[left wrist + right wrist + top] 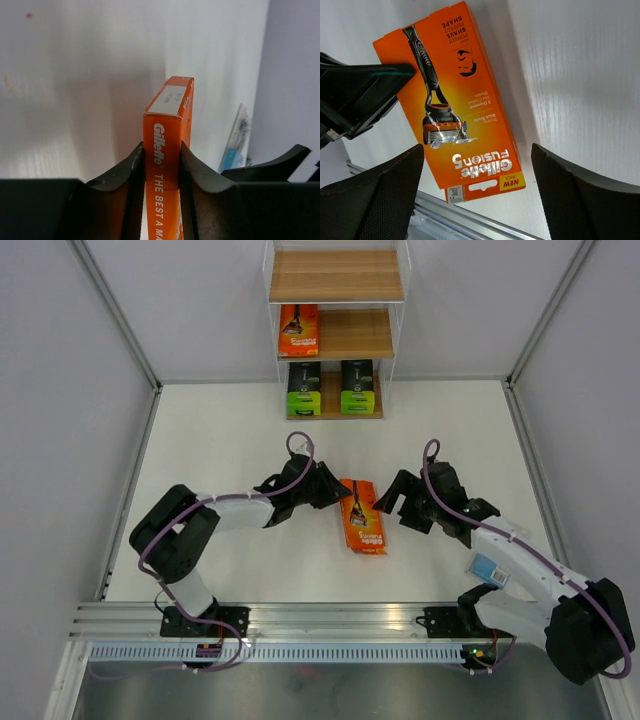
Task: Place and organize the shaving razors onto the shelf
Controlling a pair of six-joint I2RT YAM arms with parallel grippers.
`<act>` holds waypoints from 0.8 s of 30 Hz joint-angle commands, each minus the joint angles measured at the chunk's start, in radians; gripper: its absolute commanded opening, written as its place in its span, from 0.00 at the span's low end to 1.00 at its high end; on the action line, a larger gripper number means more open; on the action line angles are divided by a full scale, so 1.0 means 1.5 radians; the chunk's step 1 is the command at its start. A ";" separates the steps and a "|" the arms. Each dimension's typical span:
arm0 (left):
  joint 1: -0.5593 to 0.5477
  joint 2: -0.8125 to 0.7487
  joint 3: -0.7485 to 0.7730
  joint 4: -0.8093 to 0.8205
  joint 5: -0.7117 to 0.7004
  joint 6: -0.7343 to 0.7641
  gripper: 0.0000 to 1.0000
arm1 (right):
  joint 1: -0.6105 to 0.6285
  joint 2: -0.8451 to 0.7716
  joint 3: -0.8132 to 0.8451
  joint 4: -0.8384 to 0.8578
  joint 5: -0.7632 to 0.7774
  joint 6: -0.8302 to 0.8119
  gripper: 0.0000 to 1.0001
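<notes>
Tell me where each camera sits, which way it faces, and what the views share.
Top external: above and behind the bases, looking down at the table and shelf; both arms show.
Left wrist: on the left gripper, looking along its fingers clamped on the orange razor pack.
Right wrist: above that pack, facing down; open right gripper frames it.
Shared: all show this pack.
</notes>
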 commanded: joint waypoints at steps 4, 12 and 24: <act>0.048 -0.030 -0.037 0.277 0.052 -0.040 0.14 | -0.051 -0.082 -0.068 0.092 -0.065 0.033 0.94; 0.088 -0.078 -0.025 0.267 0.006 -0.071 0.14 | -0.086 -0.149 -0.137 0.270 -0.137 0.064 0.94; 0.082 -0.085 0.061 0.265 -0.024 -0.115 0.14 | -0.086 -0.067 -0.102 0.463 -0.183 0.119 0.93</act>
